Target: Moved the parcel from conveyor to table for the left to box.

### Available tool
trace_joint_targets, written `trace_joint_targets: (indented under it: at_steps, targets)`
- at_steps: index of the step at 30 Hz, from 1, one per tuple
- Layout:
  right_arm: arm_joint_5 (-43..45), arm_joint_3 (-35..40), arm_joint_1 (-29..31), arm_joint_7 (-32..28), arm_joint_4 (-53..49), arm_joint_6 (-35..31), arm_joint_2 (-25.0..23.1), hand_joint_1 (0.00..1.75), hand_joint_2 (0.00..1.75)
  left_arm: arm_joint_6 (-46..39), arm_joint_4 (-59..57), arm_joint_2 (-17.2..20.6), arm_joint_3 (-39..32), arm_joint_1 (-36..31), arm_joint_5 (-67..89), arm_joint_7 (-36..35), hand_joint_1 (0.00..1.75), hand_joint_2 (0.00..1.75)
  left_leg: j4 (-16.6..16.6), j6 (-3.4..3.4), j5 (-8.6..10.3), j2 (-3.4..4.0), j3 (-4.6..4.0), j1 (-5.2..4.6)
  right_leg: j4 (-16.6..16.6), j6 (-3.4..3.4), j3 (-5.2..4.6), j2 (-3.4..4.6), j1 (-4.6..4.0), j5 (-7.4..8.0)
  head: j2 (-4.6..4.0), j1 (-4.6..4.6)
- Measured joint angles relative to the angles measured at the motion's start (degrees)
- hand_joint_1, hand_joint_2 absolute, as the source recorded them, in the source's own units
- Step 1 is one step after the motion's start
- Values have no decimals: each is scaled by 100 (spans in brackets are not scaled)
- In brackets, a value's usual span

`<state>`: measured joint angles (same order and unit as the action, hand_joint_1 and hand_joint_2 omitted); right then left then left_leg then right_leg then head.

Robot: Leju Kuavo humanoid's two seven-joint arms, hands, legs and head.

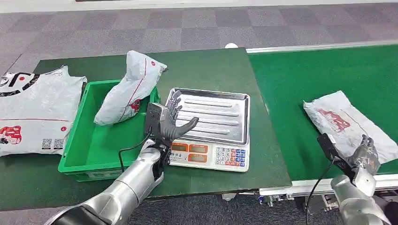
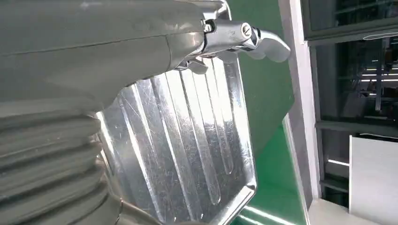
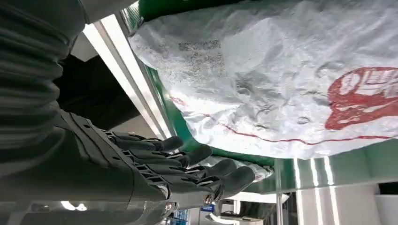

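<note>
Grey-white parcel with red print on green conveyor, green box, dark green worktop, silver scale tray, dark fingers

Bare green conveyor belt lies open beyond the parcel. A scale and green bin crowd the table.

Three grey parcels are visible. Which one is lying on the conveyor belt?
The parcel with the red print at the right, close to the right hand. The others are apart from the belt: one leans in the green crate, one lies flat on the table at far left.
</note>
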<state>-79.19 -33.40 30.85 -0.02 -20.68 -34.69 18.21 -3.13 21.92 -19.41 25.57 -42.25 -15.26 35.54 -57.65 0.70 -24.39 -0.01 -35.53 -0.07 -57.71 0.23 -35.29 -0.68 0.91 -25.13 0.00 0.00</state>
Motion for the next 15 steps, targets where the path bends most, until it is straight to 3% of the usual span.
trace_joint_targets:
  at_steps: [14,15]
  targets:
    - [-4,-2,45,22,118,0,46,0,175,0,0,7,-4,0,0,0,0,175,0,-1,-1,0,-1,-1,0,1,0,0,2,0,0,0]
    - [-114,0,108,337,192,107,52,0,175,4,0,11,-37,0,13,24,0,175,0,-1,-1,0,0,-1,0,1,-1,1,2,0,-2,0]
